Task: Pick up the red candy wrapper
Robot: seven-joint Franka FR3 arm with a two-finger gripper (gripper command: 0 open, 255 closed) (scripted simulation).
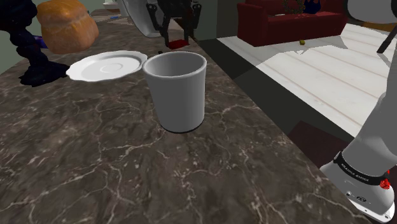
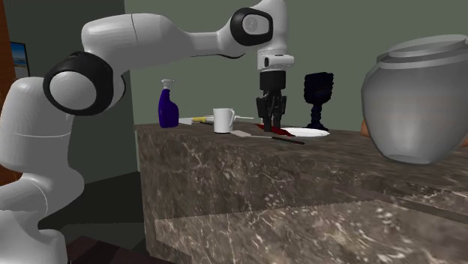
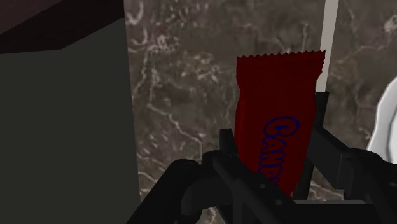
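While the white cup [image 1: 175,89] shows plain grey inside and the lidded jar [image 2: 420,97] hides its contents, the red candy wrapper [image 3: 280,95] lies flat on the marble counter [image 1: 95,165] between the gripper's [image 3: 273,127] parted jaws; contact unclear, its near end hidden behind them

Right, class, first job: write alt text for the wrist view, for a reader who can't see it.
A dark red candy wrapper with blue lettering sits right at the black gripper, its crimped end pointing away, against a dark marbled counter. The rim of a white plate shows beside the wrapper.
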